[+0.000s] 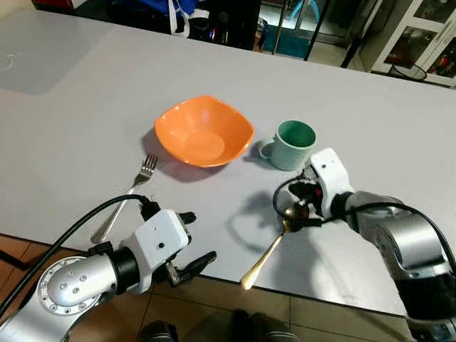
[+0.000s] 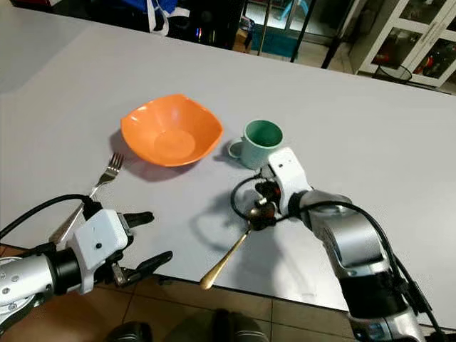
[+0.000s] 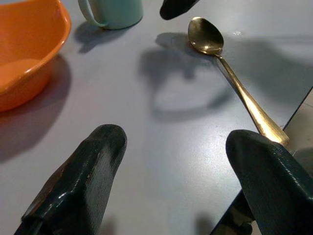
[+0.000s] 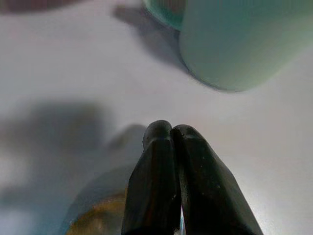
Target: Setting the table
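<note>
1. The table, a wide pale grey top, is carrying everything; its near edge is running just past the two grippers, with brown floor below it.
2. The bowl, orange and squarish, is sitting upright near the middle of the table and showing no writing.
3. The mug, pale green, is standing upright just right of the bowl, apart from it, with its handle pointing toward the bowl; no label can be read on it.
4. The left gripper is hovering at the near table edge, its fingers spread wide around nothing, pointing across the table toward the spoon.
5. The right gripper is hanging just in front of the mug, right over the spoon's bowl; its fingers are pressed together with nothing visibly between them.
6. The spoon, gold-coloured, is lying flat on the table, its bowl under the right gripper and its handle slanting out to the near edge.
7. The fork, silver, is lying left of the bowl, tines toward it and handle running back toward the left arm.
</note>
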`<state>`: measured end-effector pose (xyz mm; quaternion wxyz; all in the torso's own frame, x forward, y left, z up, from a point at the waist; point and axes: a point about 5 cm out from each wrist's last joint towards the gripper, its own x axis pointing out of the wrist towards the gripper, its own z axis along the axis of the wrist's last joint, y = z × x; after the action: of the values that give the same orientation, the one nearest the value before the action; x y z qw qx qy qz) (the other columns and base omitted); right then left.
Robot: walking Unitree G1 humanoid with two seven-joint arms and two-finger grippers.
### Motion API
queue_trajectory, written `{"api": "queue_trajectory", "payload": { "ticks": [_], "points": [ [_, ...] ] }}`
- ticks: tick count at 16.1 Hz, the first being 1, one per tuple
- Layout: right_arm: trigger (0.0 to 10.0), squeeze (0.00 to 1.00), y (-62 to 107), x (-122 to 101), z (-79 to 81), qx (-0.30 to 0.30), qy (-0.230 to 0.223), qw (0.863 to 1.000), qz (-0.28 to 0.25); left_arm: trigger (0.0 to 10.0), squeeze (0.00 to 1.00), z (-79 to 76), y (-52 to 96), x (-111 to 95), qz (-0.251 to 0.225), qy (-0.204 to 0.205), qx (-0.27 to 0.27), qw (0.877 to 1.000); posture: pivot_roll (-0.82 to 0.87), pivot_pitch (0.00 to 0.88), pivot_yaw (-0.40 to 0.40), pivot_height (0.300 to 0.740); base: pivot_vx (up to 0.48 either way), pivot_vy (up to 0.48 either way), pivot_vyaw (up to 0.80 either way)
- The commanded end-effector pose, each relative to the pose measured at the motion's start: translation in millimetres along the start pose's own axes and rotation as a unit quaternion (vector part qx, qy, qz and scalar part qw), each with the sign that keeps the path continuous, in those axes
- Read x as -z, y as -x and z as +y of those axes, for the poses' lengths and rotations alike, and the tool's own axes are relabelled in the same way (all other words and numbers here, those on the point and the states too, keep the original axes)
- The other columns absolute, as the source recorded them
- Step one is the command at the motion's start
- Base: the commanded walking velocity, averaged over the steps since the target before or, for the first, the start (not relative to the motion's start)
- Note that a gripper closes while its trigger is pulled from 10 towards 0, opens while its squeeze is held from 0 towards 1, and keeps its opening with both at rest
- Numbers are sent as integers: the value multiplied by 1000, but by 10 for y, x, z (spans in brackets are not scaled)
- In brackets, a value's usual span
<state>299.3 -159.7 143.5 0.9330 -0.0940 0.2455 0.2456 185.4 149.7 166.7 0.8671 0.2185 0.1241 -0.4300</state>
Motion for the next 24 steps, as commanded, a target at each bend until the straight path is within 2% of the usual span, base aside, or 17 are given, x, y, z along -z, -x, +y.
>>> {"api": "queue_trajectory", "payload": {
  "ticks": [1, 2, 4, 7, 8, 11, 14, 17, 21, 23, 24],
  "points": [
    [39, 0, 62, -83, -144, 28, -13, 999, -23, 10000, 0, -13, 11, -62, -10, -7, -1, 1000, -40, 189, -118, 740, 0, 0, 0],
    [0, 0, 127, -106, -231, 43, -16, 999, -27, 10000, 0, -14, 15, -67, -11, -7, -3, 1000, -43, 190, -122, 740, 0, 0, 0],
    [0, 0, 378, -17, -420, 69, 32, 997, 6, 10000, 0, -27, 21, -57, -10, -4, -3, 1000, -47, 192, -127, 740, 0, 0, 0],
    [0, 0, 652, 264, -450, 58, 56, 994, 69, 10000, 0, -41, 10, -61, -10, -3, 2, 1000, -52, 196, -122, 740, 0, 0, 0],
    [0, 0, 673, 323, -439, 58, 58, 993, 81, 10000, 0, -37, 7, -62, -10, -4, 3, 1000, -51, 193, -120, 740, 0, 0, 0],
    [0, 0, 634, 406, -317, 34, 68, 992, 96, 10000, 0, -31, 3, -64, -10, -5, 5, 1000, -50, 189, -116, 740, 0, 0, 0],
    [0, 0, 440, 385, -60, -12, 57, 995, 80, 10000, 0, -27, -2, -65, -10, -6, 7, 1000, -43, 183, -113, 740, 0, 0, 0],
    [0, 0, 240, 329, 46, -30, 57, 996, 66, 10000, 0, -20, 6, -71, -9, -8, 6, 1000, -27, 187, -116, 740, 0, 0, 0],
    [0, 0, 132, 174, -17, -8, 53, 998, 42, 10000, 0, -11, 24, -64, -6, -8, 3, 1000, -23, 188, -119, 740, 0, 0, 0],
    [0, 0, 183, 80, -111, 11, 49, 998, 23, 10000, 0, -3, 19, -66, -6, -9, 2, 1000, -25, 186, -121, 740, 0, 0, 0],
    [471, 0, 241, 29, -172, 26, 40, 999, 9, 10000, 0, 6, 15, -65, -7, -9, 0, 1000, -29, 181, -122, 740, 0, 0, 0]
  ]
}}
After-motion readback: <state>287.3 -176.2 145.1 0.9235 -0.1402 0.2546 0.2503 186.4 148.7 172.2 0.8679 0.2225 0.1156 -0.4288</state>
